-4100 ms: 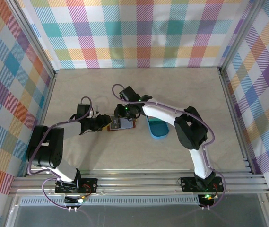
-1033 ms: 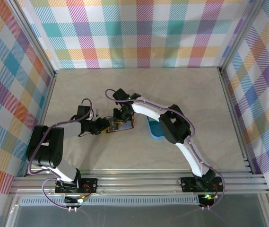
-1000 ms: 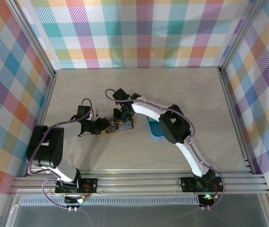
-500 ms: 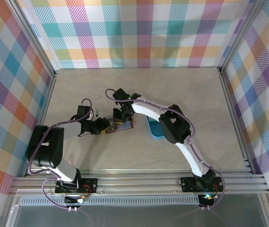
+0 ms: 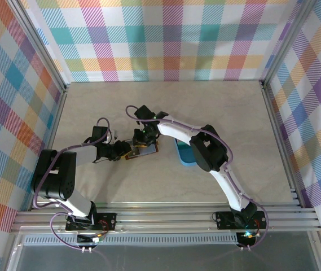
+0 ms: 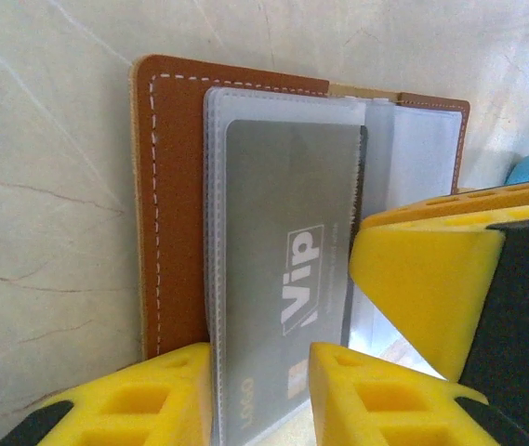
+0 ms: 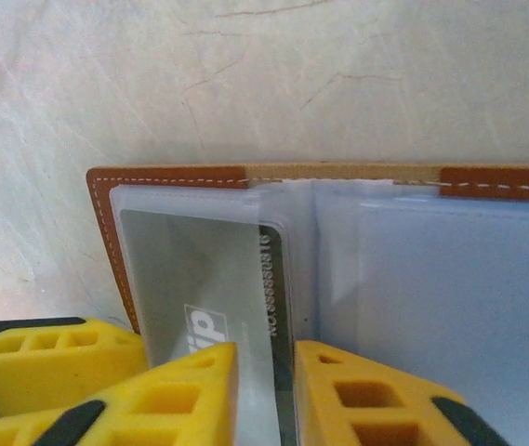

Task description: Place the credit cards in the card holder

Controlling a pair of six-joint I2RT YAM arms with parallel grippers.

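Holder [image 6: 166, 186], of brown leather, is laid open and flat on a pale counter [image 7: 245, 74], with both tools at it. A grey card [image 6: 287, 232] marked VIP is seen inside the clear sleeve [image 6: 283, 110] on one leaf of the holder. The card's long axis is set parallel to the holder's fold [image 7: 338, 173]. A thin dark strip [image 7: 271, 279] of the card, printed with digits, is left uncovered on the side of the sleeve towards the fold.

The left tool [image 6: 259, 372] is placed at one edge of the holder. Its yellow fingers are spread a little, one over the leather border and one over the part of the card nearer the fold, and the card's face is seen through the gap. Whether anything is clamped cannot be told.

The right tool [image 7: 266, 358] is held over the same leaf, its fingers narrowly parted, with the uncovered strip lying in the gap. Whether the pads touch the card cannot be told.

The card is judged almost seated. What is left would be a short push across its short axis, away from the fold and towards the holder's stitched outer edge. The strip lies directly ahead of the right tool, which is judged the nearer for that push.

A blue tray [image 5: 187, 155] is seen just beside the holder; its contents cannot be made out.
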